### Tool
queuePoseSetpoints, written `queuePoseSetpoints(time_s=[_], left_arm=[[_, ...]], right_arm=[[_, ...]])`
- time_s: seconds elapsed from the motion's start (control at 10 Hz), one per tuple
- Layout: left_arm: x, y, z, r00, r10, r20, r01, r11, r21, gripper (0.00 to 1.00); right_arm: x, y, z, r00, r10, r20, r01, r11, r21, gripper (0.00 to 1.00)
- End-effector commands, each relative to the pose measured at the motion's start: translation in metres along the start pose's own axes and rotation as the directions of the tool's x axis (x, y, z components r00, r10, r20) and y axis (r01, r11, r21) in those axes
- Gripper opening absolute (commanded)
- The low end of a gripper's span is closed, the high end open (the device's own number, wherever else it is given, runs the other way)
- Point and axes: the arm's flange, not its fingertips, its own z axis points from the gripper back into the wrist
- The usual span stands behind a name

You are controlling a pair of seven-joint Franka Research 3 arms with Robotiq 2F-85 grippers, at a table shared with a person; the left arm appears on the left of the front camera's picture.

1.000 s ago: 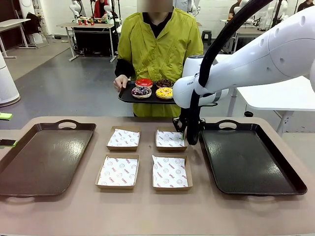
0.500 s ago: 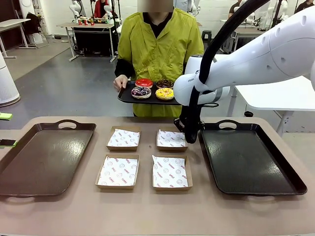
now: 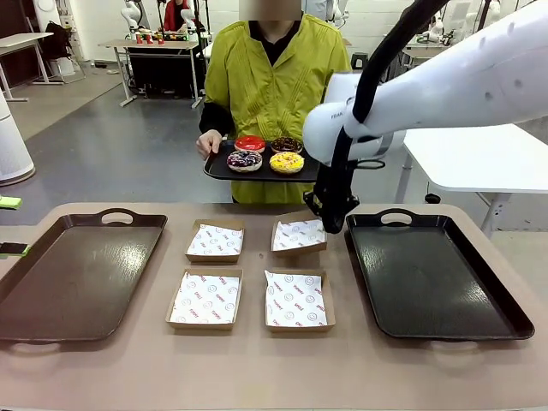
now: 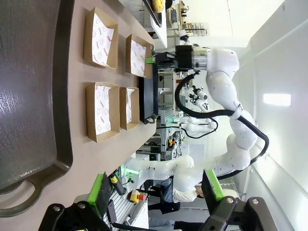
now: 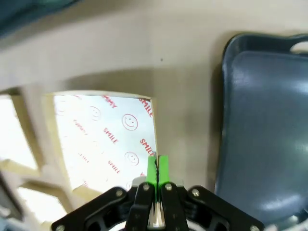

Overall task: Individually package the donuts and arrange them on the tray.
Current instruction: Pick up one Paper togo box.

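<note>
Slippage is looking likely: the right claw is pinching one edge of the tilted, paper-lined brown cardboard box; the left claw is gaping apart; four glazed ring donuts are sitting upper centre on the person's black tray.

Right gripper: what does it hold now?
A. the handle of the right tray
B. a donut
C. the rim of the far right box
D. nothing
C: in the front view the far right box is tilted, its right side raised at the right gripper, and the right wrist view shows the jaws shut on its rim.
</note>
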Motion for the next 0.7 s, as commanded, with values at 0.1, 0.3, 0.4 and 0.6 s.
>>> queuePoseSetpoints(time_s=[0.1, 0.3, 0.4, 0.6], left_arm=[[0.001, -0.002, 0.001, 1.0, -0.001, 0.014, 0.001, 1.0, -0.012, 1.0], [0.001, -0.002, 0.001, 1.0, -0.001, 0.014, 0.001, 1.0, -0.012, 1.0], [0.001, -0.002, 0.001, 1.0, -0.001, 0.014, 0.001, 1.0, -0.012, 1.0], [0.001, -0.002, 0.001, 1.0, -0.001, 0.014, 0.001, 1.0, -0.012, 1.0]], right_arm=[[-0.004, 0.016, 0.063, 0.997, 0.068, 0.025, -0.067, 0.997, -0.046, 0.0], [-0.004, 0.027, 0.094, 0.995, 0.093, 0.017, -0.092, 0.993, -0.072, 0.0], [-0.003, 0.032, 0.107, 0.996, 0.09, 0.022, -0.088, 0.994, -0.07, 0.0], [-0.006, 0.036, 0.122, 0.995, 0.098, 0.034, -0.096, 0.994, -0.056, 0.0]])
